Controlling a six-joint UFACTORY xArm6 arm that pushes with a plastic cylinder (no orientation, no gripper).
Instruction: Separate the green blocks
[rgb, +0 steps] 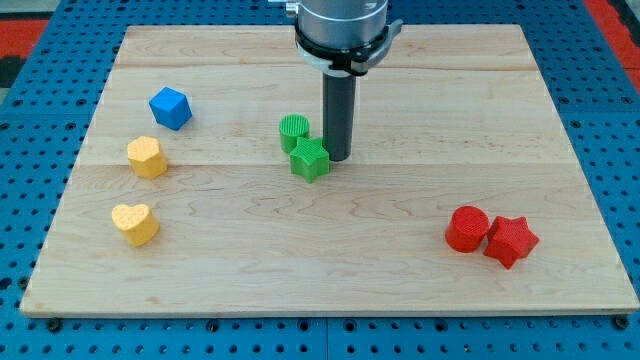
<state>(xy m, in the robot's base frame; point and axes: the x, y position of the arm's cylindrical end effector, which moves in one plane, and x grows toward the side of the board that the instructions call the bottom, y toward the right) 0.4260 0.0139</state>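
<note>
A green cylinder (294, 131) and a green star block (310, 158) sit touching each other near the middle of the wooden board (400, 260). The star lies just below and to the right of the cylinder. My tip (338, 158) is down on the board right beside the star's right side, apparently touching it, and to the right of the cylinder.
A blue cube (171, 107), a yellow hexagon-like block (147, 157) and a yellow heart (135, 223) stand at the view's left. A red cylinder (467, 228) and a red star (511, 240) touch each other at the lower right.
</note>
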